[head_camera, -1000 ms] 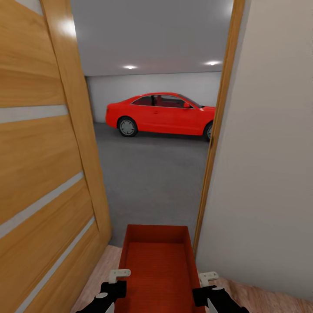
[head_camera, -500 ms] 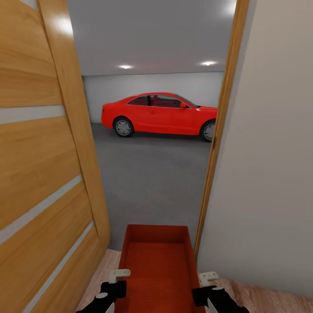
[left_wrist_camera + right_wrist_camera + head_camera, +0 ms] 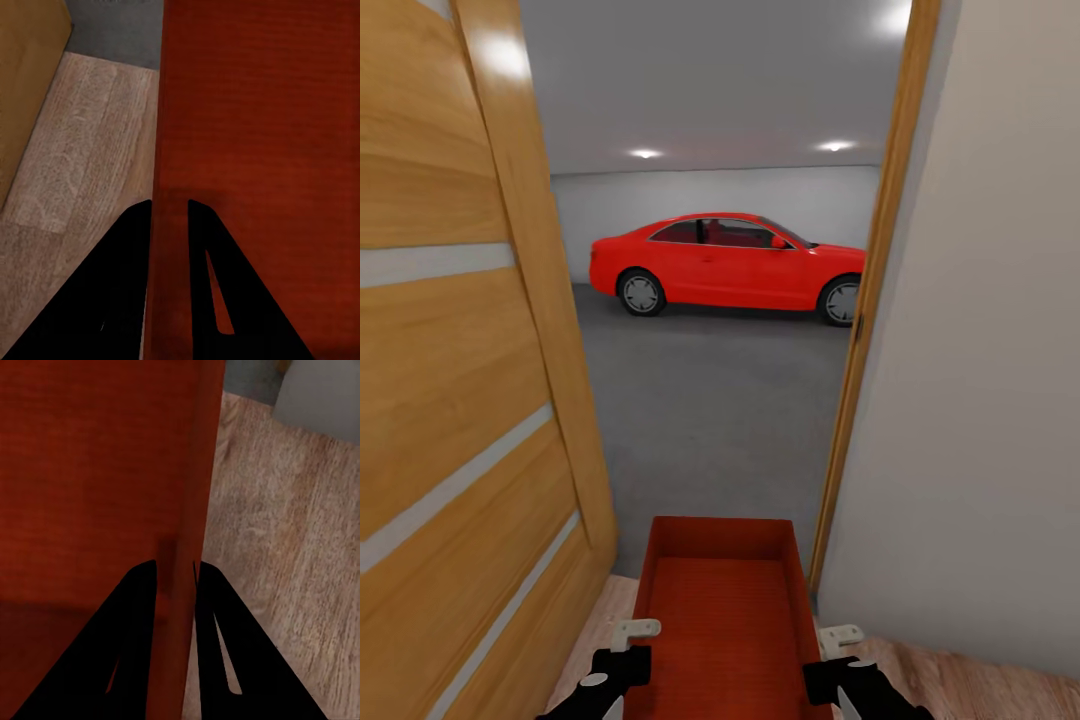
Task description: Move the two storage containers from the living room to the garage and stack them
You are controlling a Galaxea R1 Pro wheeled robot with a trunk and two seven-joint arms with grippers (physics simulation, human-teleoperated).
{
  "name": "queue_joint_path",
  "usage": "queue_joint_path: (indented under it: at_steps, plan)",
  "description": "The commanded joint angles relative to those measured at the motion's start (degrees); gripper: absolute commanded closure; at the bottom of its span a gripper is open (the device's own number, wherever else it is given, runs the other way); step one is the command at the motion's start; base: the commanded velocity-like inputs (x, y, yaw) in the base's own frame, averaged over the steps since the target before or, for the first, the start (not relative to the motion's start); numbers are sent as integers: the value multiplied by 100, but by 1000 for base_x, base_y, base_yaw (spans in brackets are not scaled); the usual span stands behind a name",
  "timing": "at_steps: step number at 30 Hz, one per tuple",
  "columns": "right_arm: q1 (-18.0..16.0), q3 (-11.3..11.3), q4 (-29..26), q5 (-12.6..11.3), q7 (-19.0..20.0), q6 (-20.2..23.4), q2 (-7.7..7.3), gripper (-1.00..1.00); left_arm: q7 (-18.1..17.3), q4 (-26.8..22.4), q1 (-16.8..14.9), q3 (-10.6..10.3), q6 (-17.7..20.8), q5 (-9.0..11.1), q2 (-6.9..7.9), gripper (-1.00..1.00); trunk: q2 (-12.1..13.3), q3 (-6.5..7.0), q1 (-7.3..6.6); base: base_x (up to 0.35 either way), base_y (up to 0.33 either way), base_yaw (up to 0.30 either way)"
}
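Note:
I carry one red-orange storage container [image 3: 722, 600] low in front of me, held level in the doorway. My left gripper [image 3: 628, 648] is shut on its left wall, as the left wrist view shows with the gripper [image 3: 169, 214] pinching the rim of the container [image 3: 255, 135]. My right gripper [image 3: 822, 652] is shut on the right wall; in the right wrist view the gripper [image 3: 175, 574] clamps the container [image 3: 97, 472] at its edge. Beyond the threshold lies the garage with its grey concrete floor [image 3: 710, 400].
An orange wooden door [image 3: 460, 380] with frosted strips stands open close on my left. A white wall [image 3: 980, 350] and door frame [image 3: 865, 330] are close on my right. A red car [image 3: 725, 262] is parked at the garage's far wall. Light wood planks [image 3: 82, 150] lie under me.
The whole view has shifted slightly: the doorway looks nearer and wider, and the car sits a little further left. The container and both grippers keep their place in the picture.

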Motion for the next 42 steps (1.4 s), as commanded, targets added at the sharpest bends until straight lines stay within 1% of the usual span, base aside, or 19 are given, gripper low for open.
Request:
queue_joint_path:
  at_steps: [1, 13, 20, 29, 42]
  plan:
    - [1, 126, 1, -110, 334, 36, -19, 100, -275, -8, -7, -149, -16, 15, 184, 100, -3, -5, -1, 0, 77, -15]
    - [1, 126, 1, -110, 334, 27, -58, 100, -268, -8, -9, -149, -17, 15, 184, 100, -3, -5, -1, 16, 129, -3]
    - [1, 121, 0, -114, 338, 29, -62, 100, -268, -8, -8, -151, -17, 15, 184, 100, -3, -5, -1, 28, 44, -5]
    - [1, 125, 1, -119, 342, 35, -62, 100, -270, -8, -9, -150, -17, 15, 184, 100, -3, -5, -1, 3, 4, -162]
    - [1, 112, 1, -131, 343, 35, -63, 100, -269, -8, -6, -150, -18, 14, 184, 100, -3, -5, -1, 0, 81, -48]
